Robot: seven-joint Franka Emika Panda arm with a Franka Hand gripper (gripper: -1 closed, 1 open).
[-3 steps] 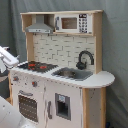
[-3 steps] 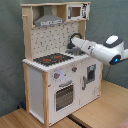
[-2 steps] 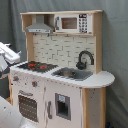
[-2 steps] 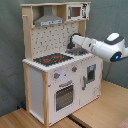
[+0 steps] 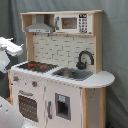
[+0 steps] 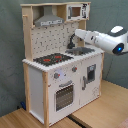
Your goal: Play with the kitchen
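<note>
One kitchen with one faucet and two burners. The end effector hovers in front of the kitchen. Its opening cannot be told.

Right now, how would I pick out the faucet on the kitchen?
Find the kitchen, then its counter below the tiled back wall. Right of the stovetop with red burners lies the sink; the faucet stands behind it, the only black arched piece.

A pale wooden table carried the kitchen — the tall toy stood directly on its boards, toward the second exterior view's left, with bare wood showing near and right.
</note>
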